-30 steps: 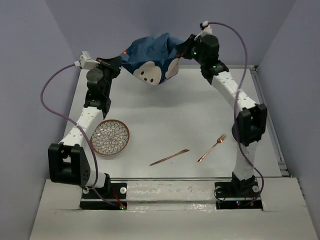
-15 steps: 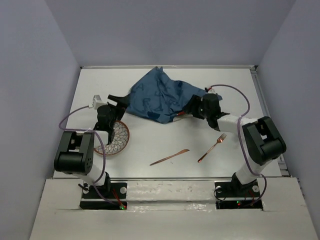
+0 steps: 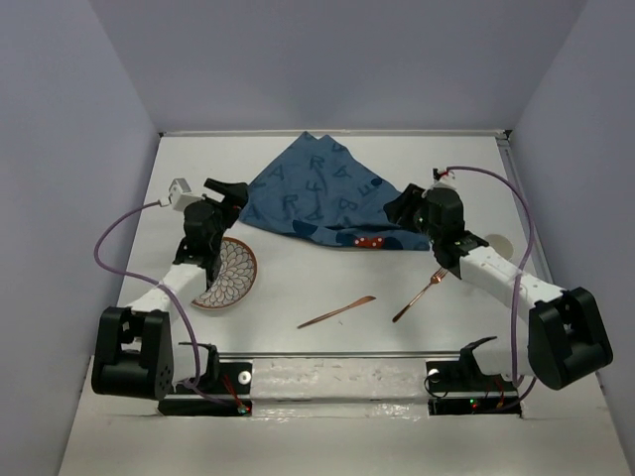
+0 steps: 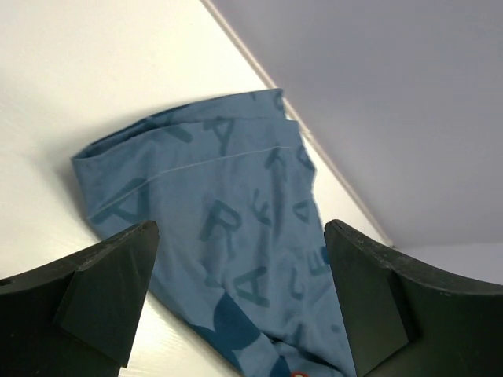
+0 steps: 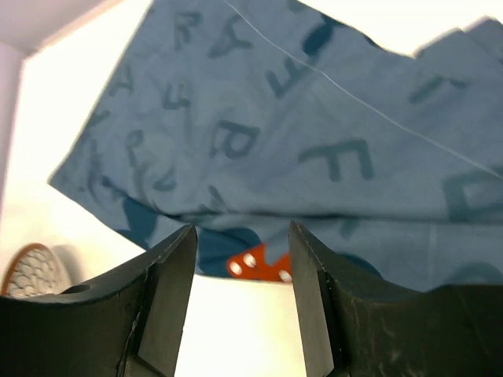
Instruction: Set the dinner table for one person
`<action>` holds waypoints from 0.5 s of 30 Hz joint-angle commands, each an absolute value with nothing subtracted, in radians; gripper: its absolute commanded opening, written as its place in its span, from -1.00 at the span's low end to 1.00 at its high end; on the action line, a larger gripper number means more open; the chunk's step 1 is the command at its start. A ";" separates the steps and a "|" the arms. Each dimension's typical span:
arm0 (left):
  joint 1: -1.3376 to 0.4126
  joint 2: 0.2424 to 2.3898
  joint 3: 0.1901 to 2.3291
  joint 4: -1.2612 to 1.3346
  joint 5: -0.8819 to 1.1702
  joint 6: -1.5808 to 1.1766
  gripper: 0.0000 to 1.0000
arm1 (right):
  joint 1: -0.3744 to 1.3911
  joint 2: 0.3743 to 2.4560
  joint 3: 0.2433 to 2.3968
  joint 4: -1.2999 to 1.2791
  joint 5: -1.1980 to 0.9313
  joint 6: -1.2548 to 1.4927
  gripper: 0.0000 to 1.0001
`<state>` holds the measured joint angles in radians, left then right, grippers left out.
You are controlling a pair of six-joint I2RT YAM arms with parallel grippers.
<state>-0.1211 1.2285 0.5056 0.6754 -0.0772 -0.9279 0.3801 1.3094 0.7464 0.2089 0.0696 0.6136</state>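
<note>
The dark-blue letter-printed placemat (image 3: 322, 193) lies loosely folded at the back middle of the white dinner table (image 3: 327, 268), one corner turned under and showing a red spotted patch (image 3: 369, 242). My left gripper (image 3: 232, 190) stands open just off the cloth's left edge; in its wrist view the cloth (image 4: 228, 228) lies beyond the wide-apart fingers (image 4: 102, 290). My right gripper (image 3: 395, 208) is open at the cloth's right side. In its wrist view, nothing is between the fingers (image 5: 169, 290), and the cloth (image 5: 314, 126) lies just past them.
A patterned round plate (image 3: 226, 275) sits at the left under the left forearm, also seen as the plate (image 5: 27, 267). A copper knife (image 3: 337, 312) and fork (image 3: 421, 295) lie near the front. Grey walls close in the table's back and sides.
Both arms came down from holding the cloth high at the back. Both grippers opened and let it go. It now lies spread on the table.
</note>
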 commanded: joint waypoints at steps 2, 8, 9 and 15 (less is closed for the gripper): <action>-0.135 1.310 0.669 0.419 -0.238 -0.785 0.77 | 0.383 1.227 0.666 0.095 0.156 0.594 0.20; -0.133 1.445 0.744 0.319 -0.248 -0.752 0.46 | 0.374 1.180 0.572 0.069 0.123 0.629 0.24; -0.126 1.460 0.747 0.315 -0.247 -0.750 0.45 | 0.374 1.157 0.554 0.069 0.100 0.632 0.24; -0.065 1.557 0.785 0.324 -0.135 -0.764 0.41 | 0.374 1.100 0.520 0.057 0.074 0.626 0.24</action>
